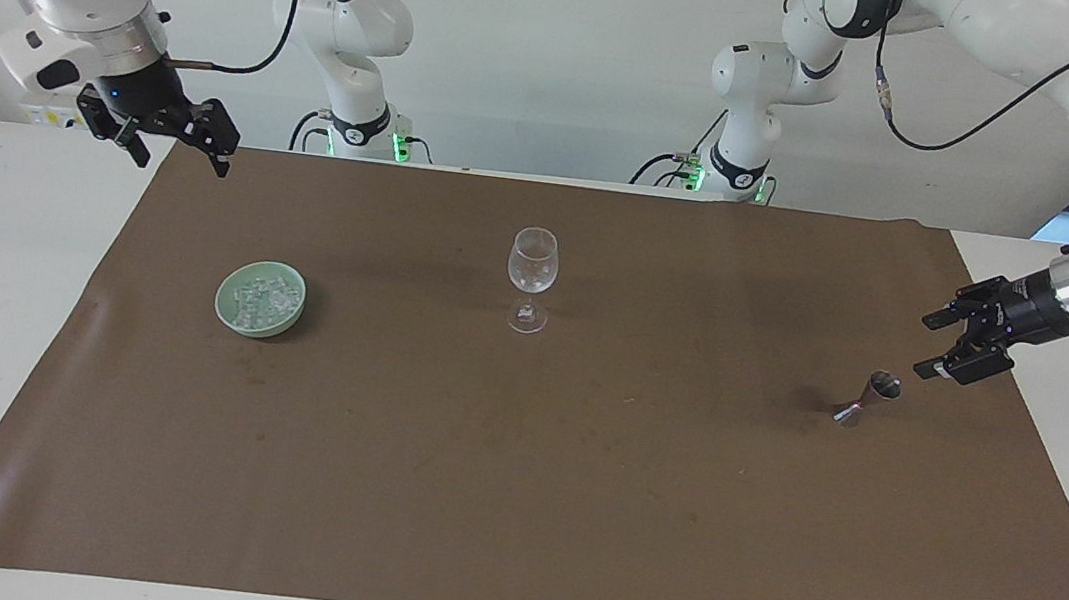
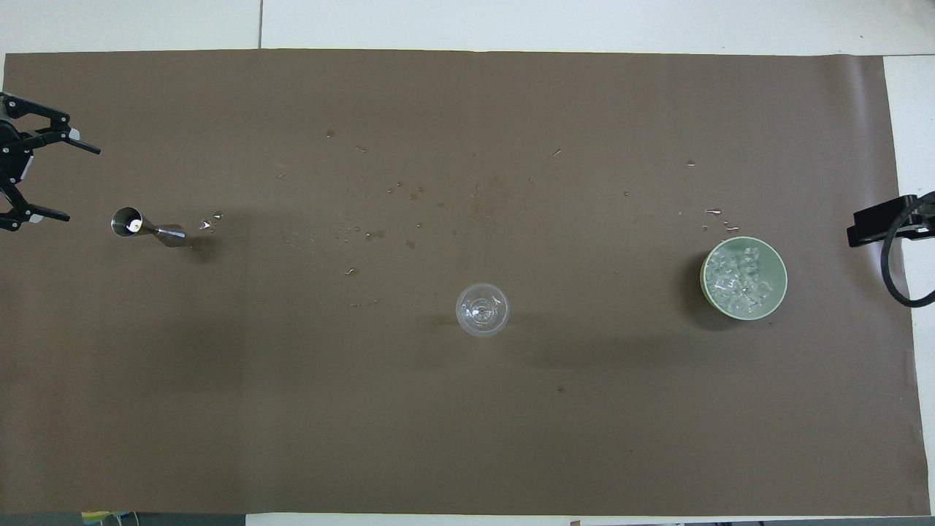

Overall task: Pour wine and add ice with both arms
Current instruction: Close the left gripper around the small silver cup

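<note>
An empty clear wine glass (image 1: 531, 280) stands mid-mat, also in the overhead view (image 2: 482, 310). A green bowl (image 1: 226, 307) toward the right arm's end holds the ice (image 1: 261, 295), a heap of small clear cubes (image 2: 739, 274). A small steel jigger (image 1: 868, 396) stands toward the left arm's end (image 2: 146, 225). My left gripper (image 1: 925, 347) is open, turned sideways, well above the mat near the jigger and apart from it (image 2: 82, 184). My right gripper (image 1: 183, 161) is open and empty, waiting over the mat's corner near the robots.
A brown mat (image 1: 512, 499) covers most of the white table. Small water droplets (image 2: 380, 219) dot the mat between the jigger and the glass. The right gripper's tip and a cable (image 2: 887, 263) show at the mat's edge beside the bowl.
</note>
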`<state>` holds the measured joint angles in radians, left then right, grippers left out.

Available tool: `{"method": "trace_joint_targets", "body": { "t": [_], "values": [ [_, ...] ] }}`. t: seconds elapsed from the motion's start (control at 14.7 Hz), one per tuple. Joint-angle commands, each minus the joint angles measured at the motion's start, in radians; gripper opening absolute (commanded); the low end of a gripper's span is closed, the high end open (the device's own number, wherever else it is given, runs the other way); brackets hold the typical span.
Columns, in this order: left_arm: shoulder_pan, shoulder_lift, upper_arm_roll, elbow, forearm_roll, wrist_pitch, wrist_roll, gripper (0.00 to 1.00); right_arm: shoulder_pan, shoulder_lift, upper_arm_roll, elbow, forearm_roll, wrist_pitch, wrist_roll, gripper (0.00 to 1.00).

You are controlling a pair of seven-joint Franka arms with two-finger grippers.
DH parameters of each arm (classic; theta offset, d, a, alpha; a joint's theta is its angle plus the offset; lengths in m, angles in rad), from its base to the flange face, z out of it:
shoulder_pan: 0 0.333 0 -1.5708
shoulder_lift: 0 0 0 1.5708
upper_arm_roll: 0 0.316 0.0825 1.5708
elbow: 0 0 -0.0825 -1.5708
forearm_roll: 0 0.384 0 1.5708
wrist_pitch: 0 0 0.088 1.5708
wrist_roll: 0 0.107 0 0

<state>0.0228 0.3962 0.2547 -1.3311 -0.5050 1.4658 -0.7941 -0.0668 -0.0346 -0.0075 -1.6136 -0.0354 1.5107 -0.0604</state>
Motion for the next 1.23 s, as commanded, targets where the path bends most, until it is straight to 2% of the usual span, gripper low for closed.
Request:
{"method": "trace_joint_targets", "body": {
  "t": [0.0, 0.48, 0.55, 0.68, 0.82, 0.89, 1.02, 1.16],
  "values": [
    [0.050, 0.088, 0.051, 0.050, -0.128, -0.051, -0.043, 1.00, -0.011, -0.011, 0.004, -0.012, 0.012, -0.001, -0.016, 1.00],
    [0.199, 0.268, 0.051, 0.050, -0.292, -0.075, -0.073, 0.99, -0.011, -0.011, 0.004, -0.012, 0.012, -0.001, -0.016, 1.00],
    [0.221, 0.291, 0.051, 0.046, -0.329, -0.073, -0.073, 0.96, -0.011, -0.011, 0.004, -0.012, 0.012, 0.000, -0.016, 1.00],
    [0.242, 0.291, 0.051, -0.021, -0.389, -0.026, -0.070, 0.91, -0.011, -0.011, 0.004, -0.012, 0.012, -0.001, -0.016, 1.00],
    [0.241, 0.279, 0.049, -0.106, -0.421, 0.004, -0.065, 0.91, -0.011, -0.011, 0.004, -0.012, 0.012, -0.001, -0.016, 1.00],
    [0.241, 0.251, 0.048, -0.167, -0.443, 0.031, -0.060, 0.92, -0.011, -0.011, 0.004, -0.012, 0.012, -0.001, -0.016, 1.00],
    [0.237, 0.219, 0.046, -0.249, -0.490, 0.071, -0.059, 1.00, -0.011, -0.011, 0.004, -0.012, 0.012, -0.001, -0.016, 1.00],
    [0.226, 0.202, 0.044, -0.293, -0.509, 0.076, -0.056, 1.00, -0.011, -0.011, 0.004, -0.012, 0.012, -0.001, -0.016, 1.00]
  ]
}}
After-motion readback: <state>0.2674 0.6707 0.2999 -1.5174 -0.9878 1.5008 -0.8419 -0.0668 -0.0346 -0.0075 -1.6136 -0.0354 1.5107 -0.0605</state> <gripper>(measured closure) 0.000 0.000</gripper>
